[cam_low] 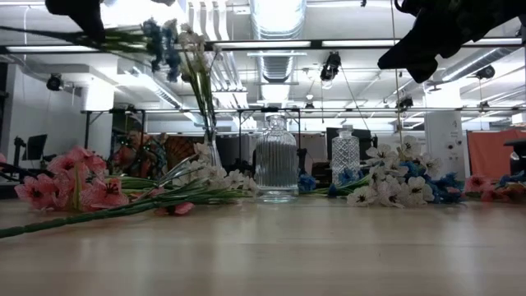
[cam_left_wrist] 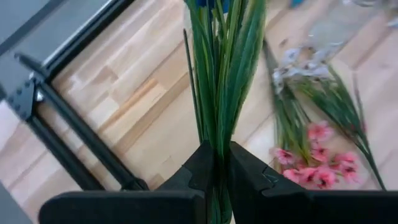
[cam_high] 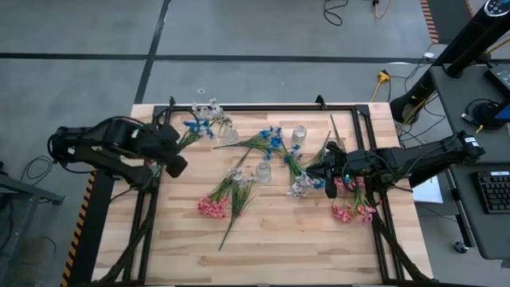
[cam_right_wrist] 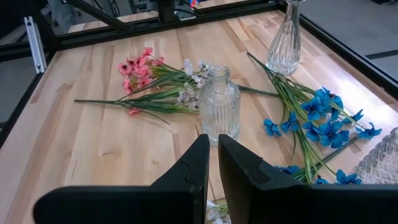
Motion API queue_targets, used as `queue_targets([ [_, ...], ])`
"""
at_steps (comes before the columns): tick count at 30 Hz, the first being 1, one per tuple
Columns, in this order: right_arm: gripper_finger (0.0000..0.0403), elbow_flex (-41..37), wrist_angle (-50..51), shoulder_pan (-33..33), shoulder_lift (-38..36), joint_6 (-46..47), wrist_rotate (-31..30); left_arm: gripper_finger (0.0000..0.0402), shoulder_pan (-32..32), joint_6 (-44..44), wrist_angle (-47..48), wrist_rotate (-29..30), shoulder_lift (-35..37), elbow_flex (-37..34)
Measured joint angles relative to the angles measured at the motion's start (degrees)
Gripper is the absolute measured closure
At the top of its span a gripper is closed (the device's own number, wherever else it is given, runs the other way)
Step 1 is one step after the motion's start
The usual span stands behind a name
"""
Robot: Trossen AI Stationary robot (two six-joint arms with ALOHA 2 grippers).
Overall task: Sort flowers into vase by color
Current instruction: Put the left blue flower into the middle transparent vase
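We see even, bright light from ceiling strip lamps (cam_low: 271, 45), which glare white in the low view. Shadows on the table (cam_high: 279, 239) are faint. The nearest tabletop in the low view looks soft, perhaps out of focus. Glare brightens the table's edge by the blue flowers (cam_right_wrist: 323, 115).

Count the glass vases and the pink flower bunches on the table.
Glass vases: 3
Pink flower bunches: 3
Total: 6
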State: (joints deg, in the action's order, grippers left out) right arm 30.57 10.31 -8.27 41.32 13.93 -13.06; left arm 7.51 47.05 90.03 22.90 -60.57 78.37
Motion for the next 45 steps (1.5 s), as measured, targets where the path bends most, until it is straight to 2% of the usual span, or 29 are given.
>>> queue_targets([
  [5, 0.0374, 0.0, 0.0, 0.0, 0.0, 0.0, 0.0, 0.0385, 0.0, -9.6, 0.1, -8.5, 2.8, 2.2],
  [8, 0.0374, 0.0, -0.1, 0.0, 0.0, 0.0, 0.0, 0.0385, 0.0, -11.6, 0.0, -8.9, 4.9, 4.2],
  [11, 0.0374, 0.0, -0.2, 0.0, 0.0, -0.4, 0.0, 0.0385, 0.0, -11.4, 0.0, -4.4, 7.0, 6.8],
  [16, 0.0374, 0.0, -0.9, 0.0, 0.0, -1.0, 0.0, 0.0385, 0.0, -11.8, -1.7, 9.2, 9.5, 10.7],
  [19, 0.0374, 0.0, -1.6, 0.0, 0.0, -1.7, -0.1, 0.0385, 0.0, -17.2, -9.4, 15.1, 10.9, 11.0],
  [24, 0.0374, 0.0, -3.3, 0.0, 0.0, -4.0, -0.1, 0.0385, 0.1, -33.8, -29.3, 15.4, 11.9, 8.4],
  [26, 0.0374, 0.0, -4.2, 0.0, 0.0, -4.8, 0.0, 0.0386, 0.0, -39.5, -38.2, 13.6, 11.8, 6.2],
  [29, 0.0374, -0.1, -6.0, 0.0, 0.0, -6.9, 0.0, 0.0389, 0.0, -47.1, -52.4, 7.6, 10.9, 1.2],
  [33, 0.0374, -0.1, -9.5, 0.0, 0.0, -10.7, 0.0, 0.0390, 0.1, -51.4, -67.3, 1.2, 8.5, -7.1],
  [38, 0.0374, -0.1, -14.2, 0.0, 0.0, -13.9, 0.0, 0.0390, 1.5, -53.9, -77.5, 0.5, 5.9, -13.2],
  [45, 0.0374, -0.1, -20.1, 0.0, 0.0, -15.3, 0.0, 0.0391, 5.4, -54.5, -79.8, 0.5, 1.2, -11.8],
])
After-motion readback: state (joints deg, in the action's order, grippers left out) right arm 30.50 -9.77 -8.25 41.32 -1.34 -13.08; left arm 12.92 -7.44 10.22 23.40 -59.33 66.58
